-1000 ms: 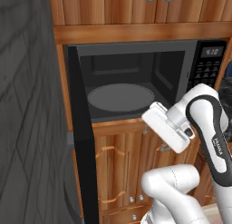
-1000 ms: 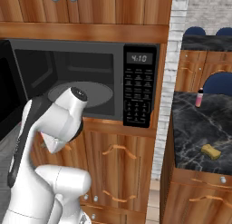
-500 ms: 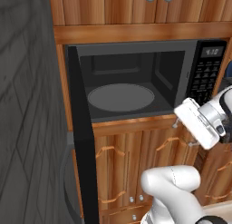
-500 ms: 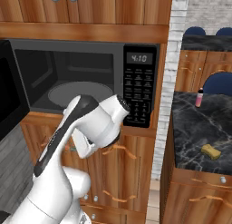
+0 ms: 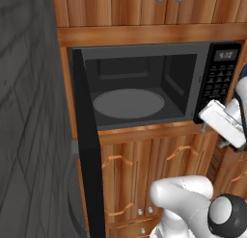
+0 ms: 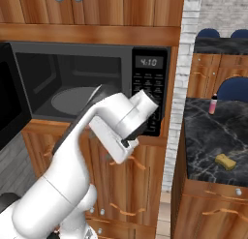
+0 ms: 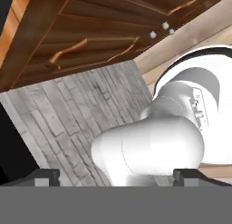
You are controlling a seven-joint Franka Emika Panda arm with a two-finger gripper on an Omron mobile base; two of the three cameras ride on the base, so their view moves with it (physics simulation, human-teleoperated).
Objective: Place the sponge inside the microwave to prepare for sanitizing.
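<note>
Since a second ago the arm swung right, off the microwave [image 6: 92, 90] mouth toward the keypad. My end effector [image 7: 116, 175] is spread, empty. Sponge [image 6: 225, 161] lies on the dark counter [image 6: 203, 136], well right of it, long axis roughly left-right.

Microwave [image 6: 92, 90] display [image 6: 148, 62] reads 4:10 (keypad illegible).

Microwave [image 5: 144, 92] set into the cabinets, door [image 5: 89, 150] swung open at the left, turntable [image 5: 129, 103] inside, keypad [image 6: 150, 100] on the right. Over to the right, sponge [image 6: 225, 161] near the worktop's [image 6: 213, 141] front edge, bottle [image 6: 213, 104] behind it.
</note>
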